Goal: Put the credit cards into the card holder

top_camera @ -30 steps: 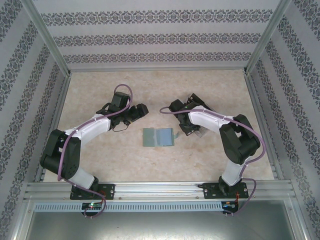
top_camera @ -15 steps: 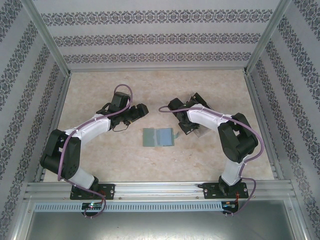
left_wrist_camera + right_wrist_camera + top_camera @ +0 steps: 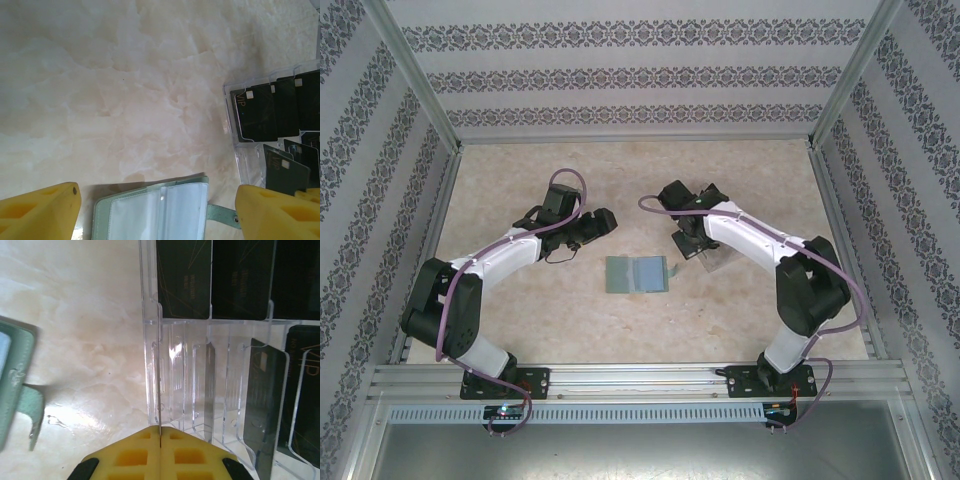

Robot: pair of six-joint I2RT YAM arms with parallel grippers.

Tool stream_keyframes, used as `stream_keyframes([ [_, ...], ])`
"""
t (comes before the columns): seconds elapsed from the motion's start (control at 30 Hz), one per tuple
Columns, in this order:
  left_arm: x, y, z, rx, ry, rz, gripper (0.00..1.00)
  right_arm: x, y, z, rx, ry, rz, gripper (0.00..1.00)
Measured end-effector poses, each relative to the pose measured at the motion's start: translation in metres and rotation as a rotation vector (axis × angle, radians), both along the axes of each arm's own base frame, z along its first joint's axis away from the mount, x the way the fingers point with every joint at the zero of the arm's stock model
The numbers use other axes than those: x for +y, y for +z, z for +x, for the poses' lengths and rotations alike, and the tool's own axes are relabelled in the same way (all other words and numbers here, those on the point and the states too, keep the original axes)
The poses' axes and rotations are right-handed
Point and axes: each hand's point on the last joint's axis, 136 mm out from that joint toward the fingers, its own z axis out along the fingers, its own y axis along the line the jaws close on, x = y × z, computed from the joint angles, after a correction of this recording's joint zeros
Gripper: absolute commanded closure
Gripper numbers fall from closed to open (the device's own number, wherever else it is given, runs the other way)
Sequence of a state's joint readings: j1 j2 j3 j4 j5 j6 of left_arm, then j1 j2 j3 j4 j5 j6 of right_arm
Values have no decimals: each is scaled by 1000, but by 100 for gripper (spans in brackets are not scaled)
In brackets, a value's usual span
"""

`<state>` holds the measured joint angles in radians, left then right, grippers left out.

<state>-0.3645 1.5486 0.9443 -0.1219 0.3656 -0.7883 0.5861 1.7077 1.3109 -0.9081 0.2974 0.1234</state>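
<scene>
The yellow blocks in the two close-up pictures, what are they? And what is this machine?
The overhead picture shows two robot arms, the left arm and the right arm, bolted to a pale table. Each close-up comes from a camera on one wrist; the yellow blocks are that arm's fingers. The left gripper is open and empty near an unfolded green wallet. The right gripper is shut at the edge of a clear plastic rack holding black cards; whether it pinches a card, I cannot tell.
</scene>
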Motion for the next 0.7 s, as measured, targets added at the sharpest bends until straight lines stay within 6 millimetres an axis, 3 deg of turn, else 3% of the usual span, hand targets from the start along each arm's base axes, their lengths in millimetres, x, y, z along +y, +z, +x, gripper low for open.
stream_keyframes([
  [0.27,3,-9,-5,26,-16,30,19,14,40,3,-61,5,125,100],
  [0.5,4,-12,-13,39,-85,205,19,32,84,-2,-112,-71,461,100],
  [0.6,0,-18,-25,40,-136,290,19,37,87,-9,-116,-145,638,100],
  [0.7,1,-27,-39,55,-183,386,19,46,73,-19,-80,-218,780,100],
])
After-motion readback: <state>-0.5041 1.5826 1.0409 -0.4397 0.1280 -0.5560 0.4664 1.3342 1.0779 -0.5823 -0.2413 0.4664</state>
